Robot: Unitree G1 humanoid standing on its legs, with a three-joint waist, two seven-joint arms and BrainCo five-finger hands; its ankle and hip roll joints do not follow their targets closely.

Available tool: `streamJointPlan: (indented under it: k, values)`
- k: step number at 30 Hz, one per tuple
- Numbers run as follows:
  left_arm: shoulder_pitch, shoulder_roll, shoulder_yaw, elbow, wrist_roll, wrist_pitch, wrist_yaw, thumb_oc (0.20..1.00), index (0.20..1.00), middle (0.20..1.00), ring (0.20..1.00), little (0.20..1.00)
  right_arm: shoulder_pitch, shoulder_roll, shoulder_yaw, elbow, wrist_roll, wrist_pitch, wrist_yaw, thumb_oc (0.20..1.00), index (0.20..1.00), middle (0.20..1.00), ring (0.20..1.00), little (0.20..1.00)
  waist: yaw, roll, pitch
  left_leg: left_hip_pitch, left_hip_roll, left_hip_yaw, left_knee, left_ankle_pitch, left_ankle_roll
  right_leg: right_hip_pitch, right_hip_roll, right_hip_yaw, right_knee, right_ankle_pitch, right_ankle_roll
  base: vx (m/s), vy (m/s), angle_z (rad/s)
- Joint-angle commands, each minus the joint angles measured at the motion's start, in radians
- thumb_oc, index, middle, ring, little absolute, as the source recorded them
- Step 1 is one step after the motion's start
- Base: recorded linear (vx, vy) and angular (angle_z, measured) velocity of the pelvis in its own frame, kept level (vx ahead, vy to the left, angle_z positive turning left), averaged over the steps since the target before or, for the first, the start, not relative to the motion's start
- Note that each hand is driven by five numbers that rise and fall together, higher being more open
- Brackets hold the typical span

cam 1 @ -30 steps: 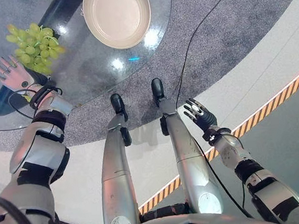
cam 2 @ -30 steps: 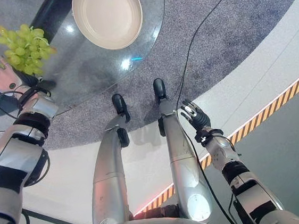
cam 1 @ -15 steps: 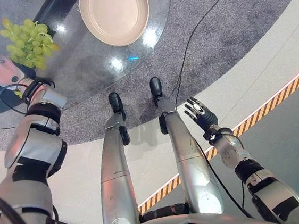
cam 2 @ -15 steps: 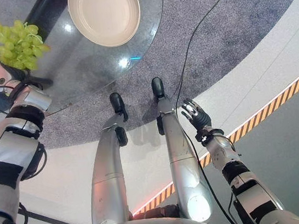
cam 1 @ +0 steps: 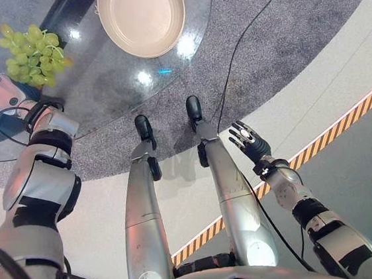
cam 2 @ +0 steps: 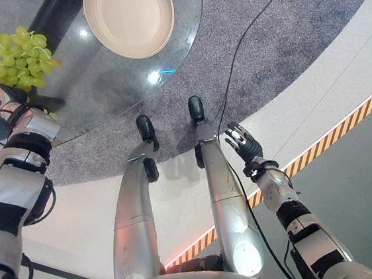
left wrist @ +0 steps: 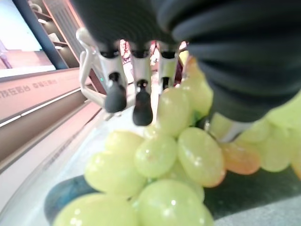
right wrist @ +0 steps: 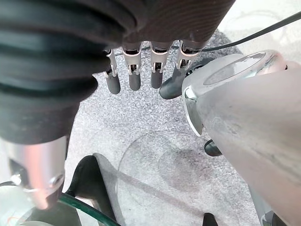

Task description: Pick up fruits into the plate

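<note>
A bunch of green grapes (cam 1: 27, 53) lies on the left part of the round glass table (cam 1: 114, 87). The empty cream plate (cam 1: 141, 17) stands on the table's far middle. My left hand (cam 1: 2, 95) is at the table's left edge, right beside the near side of the grapes. In the left wrist view its fingers (left wrist: 115, 96) curl down at the grapes (left wrist: 160, 155), mostly closed, with nothing held. My right hand (cam 1: 249, 141) hangs low at the right, away from the table, its fingers (right wrist: 134, 77) straight and open.
The table stands on grey carpet (cam 1: 274, 30), with its dark base (cam 1: 73, 11) showing through the glass. A pale floor band and a yellow-black striped line (cam 1: 344, 119) run to the right.
My left hand has shifted a little leftward and tipped in closer against the grapes. The view has drifted slightly. The right hand has not moved.
</note>
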Motion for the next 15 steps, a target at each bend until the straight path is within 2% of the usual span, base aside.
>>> streamJointPlan:
  k: [1, 11, 15]
  values:
    - [0.076, 0.025, 0.050, 0.042, 0.001, -0.018, -0.012, 0.200, 0.200, 0.200, 0.200, 0.200, 0.063, -0.009, 0.026, -0.038, 0.006, -0.028, 0.031, 1.000, 1.000, 1.000, 1.000, 1.000, 0.020, -0.004, -0.015, 0.124, -0.089, -0.059, -0.105, -0.022, 0.021, 0.068, 0.114, -0.039, 0.073, -0.089, -0.014, 0.00, 0.000, 0.00]
    - [0.119, 0.037, 0.076, -0.044, 0.036, -0.125, -0.012, 0.200, 0.200, 0.200, 0.200, 0.200, 0.089, -0.007, 0.013, -0.044, -0.020, -0.021, 0.033, 1.000, 1.000, 1.000, 1.000, 1.000, 0.031, 0.029, -0.015, 0.279, -0.088, -0.061, -0.191, -0.006, 0.027, 0.201, 0.093, -0.033, 0.012, -0.088, -0.001, 0.00, 0.000, 0.00]
    - [0.147, 0.044, 0.100, -0.100, 0.072, -0.145, -0.011, 0.200, 0.200, 0.200, 0.200, 0.200, 0.104, -0.002, 0.003, -0.059, -0.029, -0.015, 0.022, 1.000, 1.000, 1.000, 1.000, 1.000, 0.042, 0.038, -0.015, 0.343, -0.088, -0.064, -0.218, -0.006, 0.029, 0.259, 0.077, -0.042, -0.009, -0.093, 0.005, -0.01, -0.026, 0.03]
